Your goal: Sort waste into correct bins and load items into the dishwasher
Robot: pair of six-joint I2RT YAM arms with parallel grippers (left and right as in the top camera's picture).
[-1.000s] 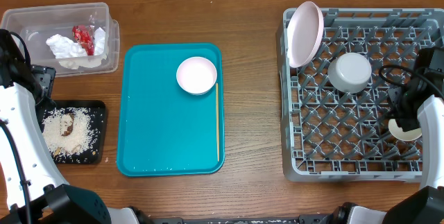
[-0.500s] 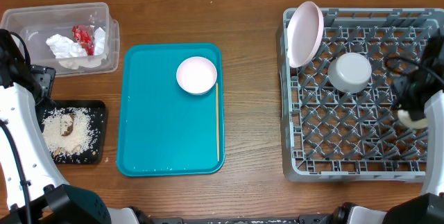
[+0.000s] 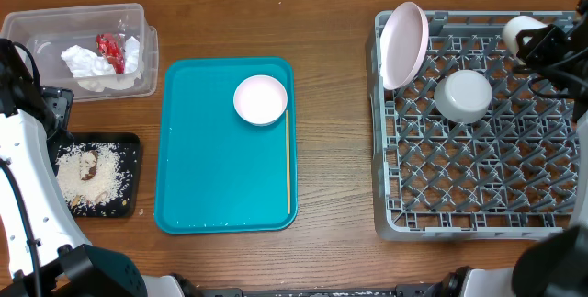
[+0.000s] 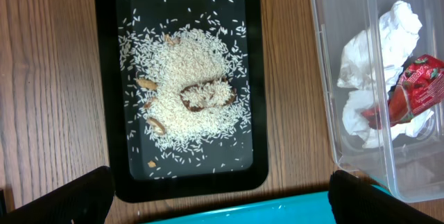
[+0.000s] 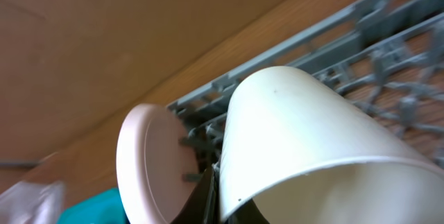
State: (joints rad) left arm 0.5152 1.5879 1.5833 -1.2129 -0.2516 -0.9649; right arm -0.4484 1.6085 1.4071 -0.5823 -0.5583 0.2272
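Right claw (image 3: 536,41) pinches the small cup (image 3: 521,32) at the rack's (image 3: 469,196) far right corner; left claw (image 4: 218,197) hangs wide open and empty.

We see the right jaws closed tight on the cup's rim, the cup tipped on its side over the grey pegs; we cannot tell if it touches them. In the rack, the large plate (image 3: 404,44) stands on edge at the far left corner and one bowl (image 3: 463,95) sits upside down near it. A second bowl (image 3: 261,99) rests on the teal tray (image 3: 220,187) beside a thin wooden stick (image 3: 288,161). Below the left claw, rice (image 4: 187,92) and a brown scrap (image 4: 208,99) lie in the black tray (image 4: 104,78); napkins (image 4: 378,57) and the red wrapper (image 4: 409,89) lie in the clear tub (image 4: 326,78).
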